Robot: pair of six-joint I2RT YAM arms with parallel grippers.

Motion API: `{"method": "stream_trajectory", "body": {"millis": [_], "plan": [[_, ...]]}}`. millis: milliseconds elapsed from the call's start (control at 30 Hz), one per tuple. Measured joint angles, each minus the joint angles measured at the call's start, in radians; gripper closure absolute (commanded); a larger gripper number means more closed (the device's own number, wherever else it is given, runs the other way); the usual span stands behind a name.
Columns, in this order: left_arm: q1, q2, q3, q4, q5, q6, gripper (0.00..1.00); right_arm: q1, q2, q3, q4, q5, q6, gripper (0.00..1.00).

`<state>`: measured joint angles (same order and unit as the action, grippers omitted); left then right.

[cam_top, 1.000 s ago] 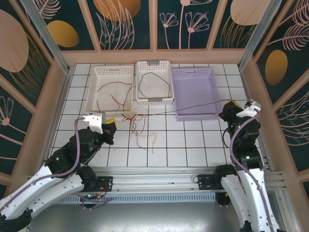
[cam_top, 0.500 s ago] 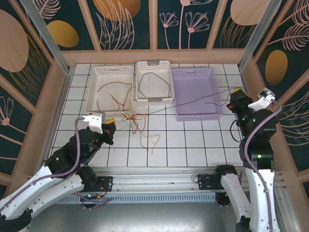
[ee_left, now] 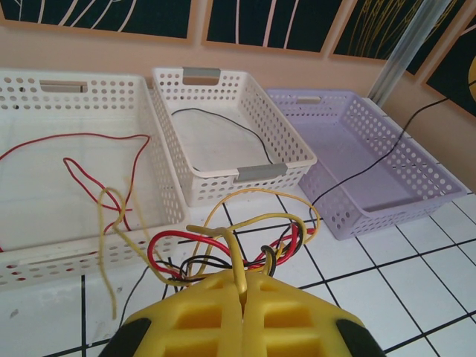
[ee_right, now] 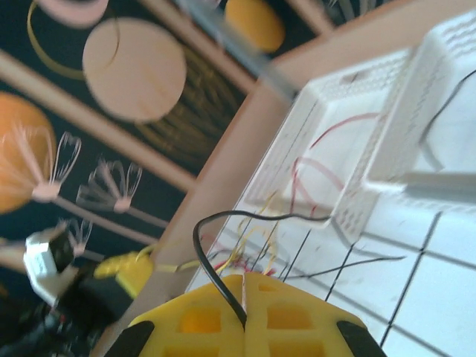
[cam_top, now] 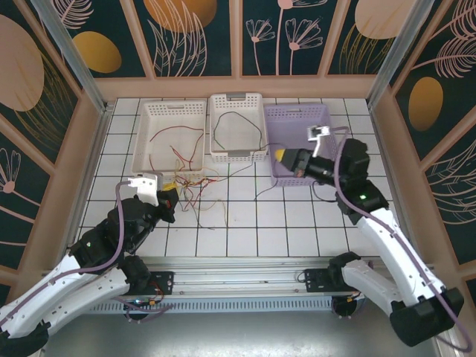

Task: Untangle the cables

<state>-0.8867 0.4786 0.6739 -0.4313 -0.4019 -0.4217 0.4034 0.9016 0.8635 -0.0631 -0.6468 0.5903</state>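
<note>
Taking the middle white basket (cam_top: 238, 155) as the anchor, the tangle of cables (cam_top: 195, 186) lies on the tiled table (cam_top: 297, 223) just in front of the basket's front-left corner, with red, black and yellow strands knotted together. The left gripper (cam_top: 169, 199) sits in front of and to the left of that basket, at the tangle's near-left edge. In the left wrist view its yellow fingers (ee_left: 193, 320) are pressed together with no gap. A yellow cable (ee_left: 235, 259) rises out of the seam between them, so the jaws are closed on that strand, and the knot loops just beyond the tips. The right gripper (cam_top: 284, 158) hovers to the right of the middle basket, over the front-left part of the purple basket (cam_top: 294, 111). The right wrist view shows its fingers (ee_right: 297, 312) closed too, pinching a black cable (ee_right: 198, 242) that comes out of the seam, arches upward and runs off toward the tangle. On the middle basket's left side, the left white basket (cam_top: 143, 141) holds a loose red cable (ee_left: 82, 134). Inside the middle basket itself a second black cable (ee_left: 223, 117) curves along the floor.
</note>
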Motion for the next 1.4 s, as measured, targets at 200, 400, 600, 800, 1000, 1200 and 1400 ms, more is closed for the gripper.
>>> {"method": "stream_trajectory", "body": {"millis": [200,400,600,800,1000,1200,1400], "plan": [[0.0,0.0,-0.001,0.0,0.0,0.0,1.0,0.135,0.141,-0.016,0.009,0.102,-0.075,1.0],[0.0,-0.001,-0.001,0.0,0.0,0.0,1.0,0.258,0.313,-0.05,0.045,0.208,-0.118,1.0],[0.0,-0.001,-0.002,0.0,0.0,0.0,1.0,0.32,0.43,-0.102,0.182,0.24,-0.141,0.94],[0.0,-0.003,-0.003,0.0,0.0,0.0,1.0,0.41,0.503,-0.146,0.357,0.264,-0.173,0.9],[0.0,-0.005,-0.006,0.0,0.0,0.0,1.0,0.46,0.58,-0.175,0.51,0.262,-0.173,0.87],[0.0,-0.005,-0.006,0.0,0.0,0.0,1.0,0.492,0.617,-0.193,0.616,0.267,-0.158,0.8],[0.0,-0.005,-0.006,0.0,0.0,0.0,1.0,0.513,0.644,-0.193,0.668,0.326,-0.144,0.72]]}}
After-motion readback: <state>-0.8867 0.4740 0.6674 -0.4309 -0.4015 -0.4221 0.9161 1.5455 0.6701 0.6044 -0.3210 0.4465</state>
